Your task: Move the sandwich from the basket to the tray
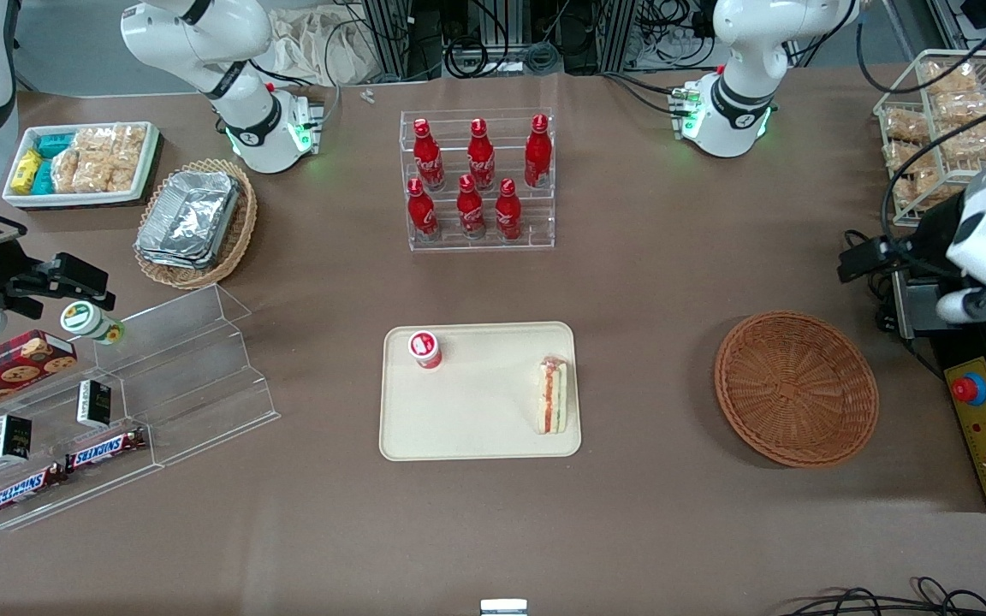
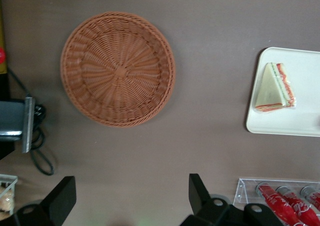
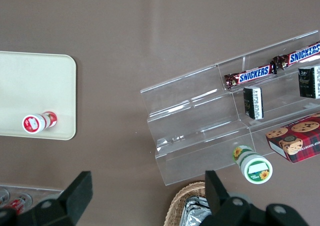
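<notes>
Hovering high above the brown table [image 1: 647, 282] near the working arm's end, the left arm's black two-finger gripper [image 2: 131, 196] — fingers spread wide, nothing between them, touching nothing. Held well clear of every object, with only bare tabletop showing between the two dark fingertips [image 2: 62, 191] in the wrist view.

Directly nearest the gripper: the round, shallow, reddish-brown woven wicker basket [image 1: 795, 387], now empty, its spiral weave fully visible from rim to centre.

Farther toward the middle of the table: the flat cream-beige rectangular plastic tray [image 1: 480, 428] with rounded corners and a low rim. Lying on it, close to the edge that faces the basket, the small triangular wedge sandwich [image 1: 553, 394] of pale white bread with red-orange and green filling layers, clear-wrapped, resting flat and wholly inside the rim. Sharing the tray, well apart from the sandwich, a small red-and-white cylindrical container [image 1: 426, 349].

Farther from the front camera than the tray: a clear acrylic stepped rack of red bottles [image 1: 477, 180], untouched.

Judging from this layout, the task looks essentially done — sandwich out of the basket, settled on the tray, gripper released and clear. Left at most: parking the arm; no further handling seems needed.
</notes>
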Robot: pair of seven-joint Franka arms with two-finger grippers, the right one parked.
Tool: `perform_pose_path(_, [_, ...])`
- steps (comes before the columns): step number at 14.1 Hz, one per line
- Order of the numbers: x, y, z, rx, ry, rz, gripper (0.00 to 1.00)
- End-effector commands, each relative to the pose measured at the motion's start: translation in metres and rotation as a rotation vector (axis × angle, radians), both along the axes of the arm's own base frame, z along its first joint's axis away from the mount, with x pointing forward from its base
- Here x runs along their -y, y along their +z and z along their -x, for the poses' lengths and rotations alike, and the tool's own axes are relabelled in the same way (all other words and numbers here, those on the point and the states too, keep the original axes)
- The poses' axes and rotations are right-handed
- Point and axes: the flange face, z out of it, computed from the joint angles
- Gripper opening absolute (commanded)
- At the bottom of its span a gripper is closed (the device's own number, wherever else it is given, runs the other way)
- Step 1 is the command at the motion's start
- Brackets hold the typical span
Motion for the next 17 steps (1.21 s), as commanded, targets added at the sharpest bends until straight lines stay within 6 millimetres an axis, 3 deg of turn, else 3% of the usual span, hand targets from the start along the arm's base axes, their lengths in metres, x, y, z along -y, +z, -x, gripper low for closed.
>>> perform_pose_path(1, [0.004,0.009,0.028,0.001,-0.028,-0.003,1.00])
perform_pose_path(6, [-0.003,0.011,0.032,0.002,-0.015,-0.001,1.00])
perform_pose_path(11, [0.007,0.011,0.033,0.002,-0.032,-0.007,1.00])
perform_pose_path(14, [0.010,0.018,0.024,0.023,-0.061,-0.018,1.00])
perform_pose_path(17, [0.018,0.020,0.025,0.034,-0.104,-0.110,1.00])
